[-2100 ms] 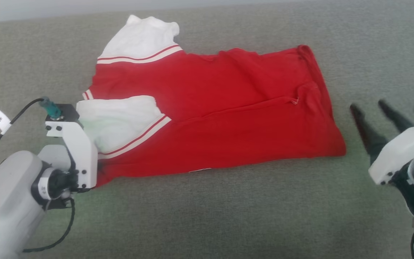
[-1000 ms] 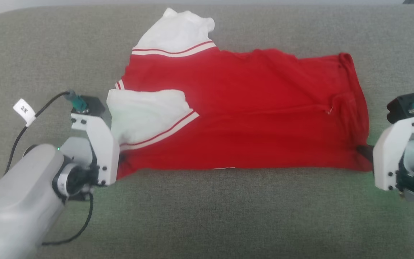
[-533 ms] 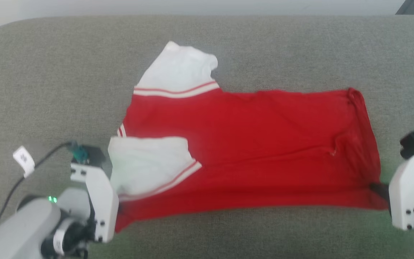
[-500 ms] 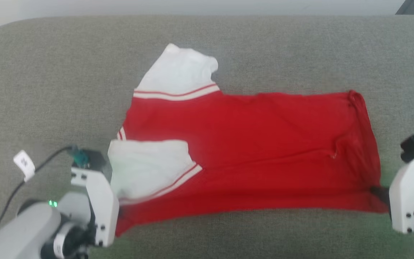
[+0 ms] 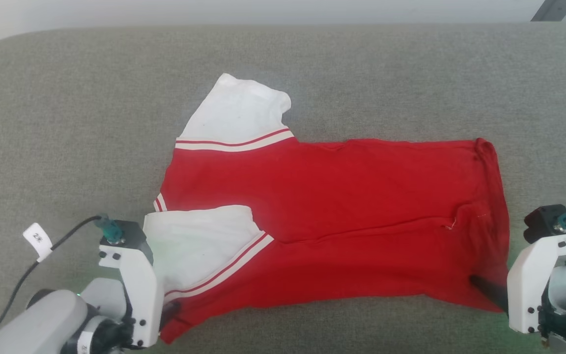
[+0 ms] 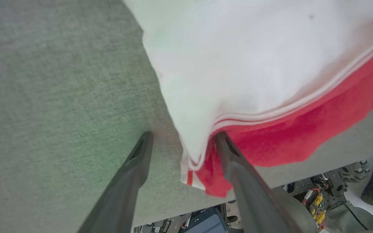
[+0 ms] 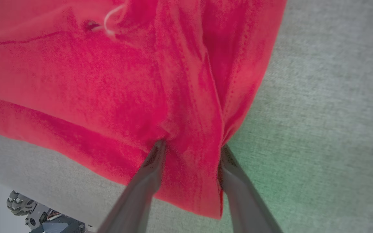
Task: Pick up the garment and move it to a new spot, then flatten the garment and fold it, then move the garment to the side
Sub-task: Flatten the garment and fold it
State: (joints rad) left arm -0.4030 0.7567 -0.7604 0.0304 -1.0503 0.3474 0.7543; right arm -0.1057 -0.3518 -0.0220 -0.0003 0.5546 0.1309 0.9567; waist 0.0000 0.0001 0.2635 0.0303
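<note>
The garment [image 5: 337, 206], red with white short sleeves and striped trim, lies spread on the grey cushion [image 5: 67, 123], its number hidden. One sleeve points to the far side and the other is folded onto the red body. My left gripper [image 5: 170, 312] is at the near-left corner. In the left wrist view the left gripper [image 6: 181, 140] is open, and the garment [image 6: 254, 64] edge falls between its fingers, with one on top of the cloth. My right gripper [image 5: 482, 287] is at the near-right hem corner. In the right wrist view the right gripper [image 7: 189, 149] is open, with bunched garment [image 7: 108, 81] between its fingers.
The cushion's front edge [image 6: 303, 176] runs just behind both grippers, and the robot's base [image 6: 335, 194] shows below it. Bare grey cushion surrounds the garment on the left, right and far sides. A dark strut [image 5: 553, 10] crosses the top right corner.
The right gripper came in from the right to the hem corner. The camera tilted, and the garment now lies a little nearer the front edge, its near-left corner drooping.
</note>
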